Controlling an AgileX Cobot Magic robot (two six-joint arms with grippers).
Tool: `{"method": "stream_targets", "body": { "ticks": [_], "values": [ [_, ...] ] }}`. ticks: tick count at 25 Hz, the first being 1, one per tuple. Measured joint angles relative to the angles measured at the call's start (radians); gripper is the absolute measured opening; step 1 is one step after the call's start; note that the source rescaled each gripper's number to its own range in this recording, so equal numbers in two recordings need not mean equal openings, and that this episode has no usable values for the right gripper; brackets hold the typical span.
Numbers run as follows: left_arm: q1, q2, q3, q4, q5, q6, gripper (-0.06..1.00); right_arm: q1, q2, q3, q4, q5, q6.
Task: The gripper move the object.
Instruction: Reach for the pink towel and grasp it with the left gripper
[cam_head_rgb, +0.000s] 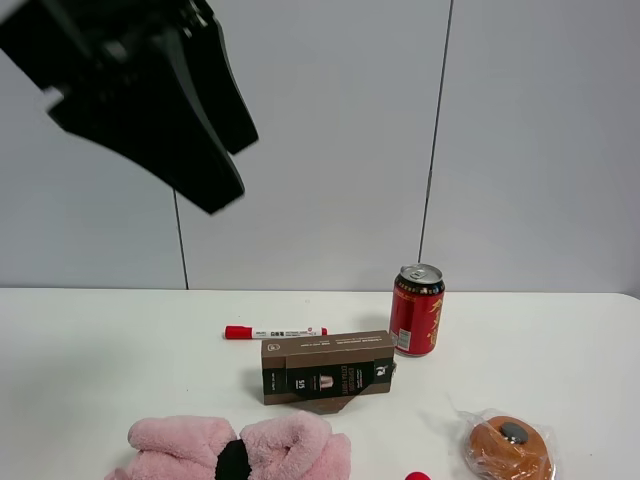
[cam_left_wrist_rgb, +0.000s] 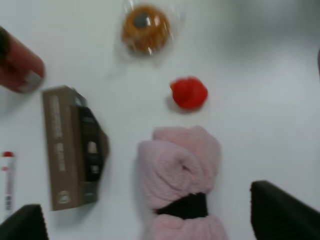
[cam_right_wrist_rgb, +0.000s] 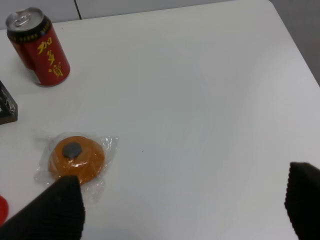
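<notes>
Though high view clips it, left wrist shows red lump (cam_left_wrist_rgb: 189, 92) near object (cam_left_wrist_rgb: 179, 167).

Left arm (cam_head_rgb: 150, 90): matte black, angular housing, out of focus. Right fingers (cam_right_wrist_rgb: 55, 210): black, finely ribbed pads. Left fingers (cam_left_wrist_rgb: 285, 212): likewise black.

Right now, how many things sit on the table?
6: marker, box and can in the far row, left to right; pink bundle, red lump, wrapped orange item nearer. Others may be hidden.

Looks like a robotics lab bench: a plain white table (cam_head_rgb: 80, 350) set against pale-grey wall panels (cam_head_rgb: 330, 150).
</notes>
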Motion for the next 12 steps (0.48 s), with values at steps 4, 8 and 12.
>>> {"method": "stream_targets", "body": {
  "ticks": [4, 8, 12],
  "values": [
    [-0.085, 0.076, 0.0, 0.053, 0.0, -0.032, 0.64, 0.0, 0.0, 0.0, 0.0, 0.0, 0.0],
    [-0.115, 0.148, 0.0, 0.199, -0.001, -0.101, 0.64, 0.0, 0.0, 0.0, 0.0, 0.0, 0.0],
    [-0.115, 0.223, 0.0, 0.282, -0.003, -0.251, 0.66, 0.0, 0.0, 0.0, 0.0, 0.0, 0.0]
  ]
}}
